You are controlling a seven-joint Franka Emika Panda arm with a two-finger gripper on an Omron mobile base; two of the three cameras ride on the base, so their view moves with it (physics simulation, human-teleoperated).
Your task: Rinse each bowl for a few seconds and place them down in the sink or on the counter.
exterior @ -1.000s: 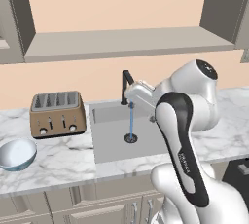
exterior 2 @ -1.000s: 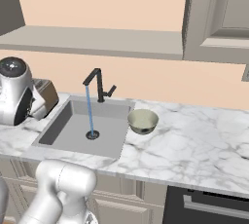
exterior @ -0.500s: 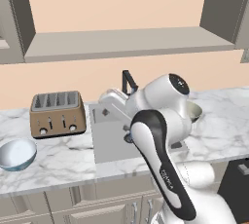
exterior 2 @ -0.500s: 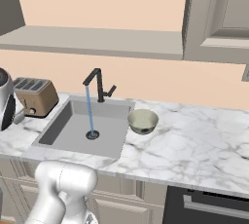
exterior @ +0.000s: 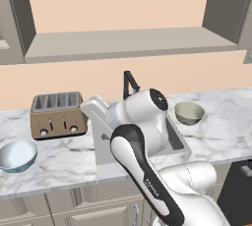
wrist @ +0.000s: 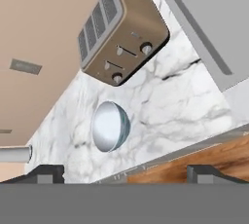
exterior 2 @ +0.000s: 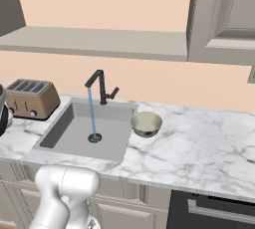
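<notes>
We see the glossy light-blue round bowl [exterior: 17, 155] near the white marble counter's [exterior: 64, 163] front edge, left of the bronze four-slot toaster [exterior: 57, 114], bare marble around it. The two-finger gripper [wrist: 125, 175] is spread wide, empty; the arm has swung left from the grey sink [exterior 2: 84, 128].

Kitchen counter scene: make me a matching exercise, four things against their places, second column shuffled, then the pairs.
Things:
1. blue bowl
2. olive bowl
3. toaster
4. water stream

Places:
A. falling from the faucet to the drain
B. on the counter, right of the sink
C. against the wall, left of the sink
D. on the counter in front of the toaster

Pairs: 1-D, 2-B, 3-C, 4-A
</notes>
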